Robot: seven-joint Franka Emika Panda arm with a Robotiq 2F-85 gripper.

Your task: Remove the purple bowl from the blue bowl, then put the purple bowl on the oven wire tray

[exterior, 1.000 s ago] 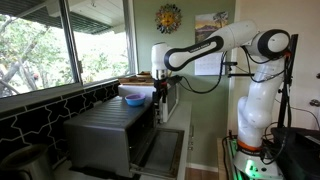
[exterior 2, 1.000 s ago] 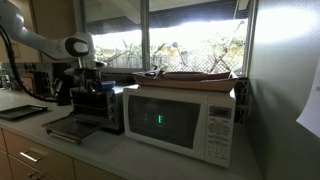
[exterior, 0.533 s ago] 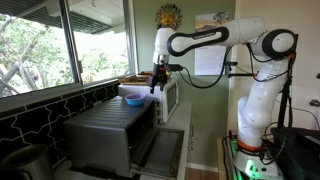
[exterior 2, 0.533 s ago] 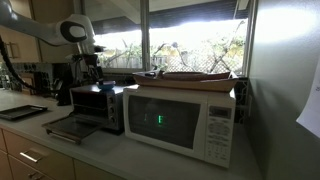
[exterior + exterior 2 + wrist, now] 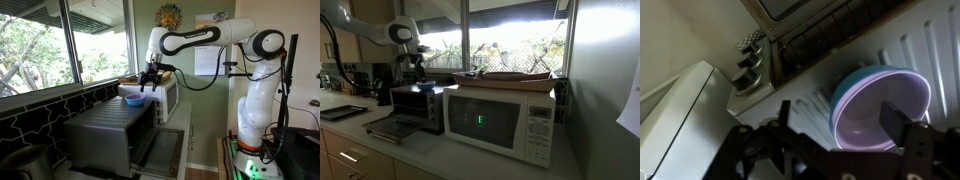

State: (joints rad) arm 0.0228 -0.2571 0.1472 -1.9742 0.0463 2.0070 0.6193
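Observation:
The purple bowl (image 5: 883, 112) sits nested inside the blue bowl (image 5: 843, 88) on top of the dark-grey oven (image 5: 105, 130). In an exterior view the blue bowl (image 5: 133, 99) shows on the oven top. My gripper (image 5: 840, 125) is open and empty, hovering just above the bowls, with the near rim of the stacked bowls between its fingers. It also shows in both exterior views (image 5: 148, 80) (image 5: 417, 68). The oven door (image 5: 165, 152) hangs open. The oven wire tray is visible inside the oven.
A white microwave (image 5: 502, 120) stands beside the oven with a flat wooden tray (image 5: 515, 76) on top. Oven knobs (image 5: 750, 55) lie near the bowls. Windows run behind the counter. A dark tray (image 5: 342, 112) lies on the counter.
The gripper has risen over the oven top and now hangs above the stacked bowls. The bowls have not moved.

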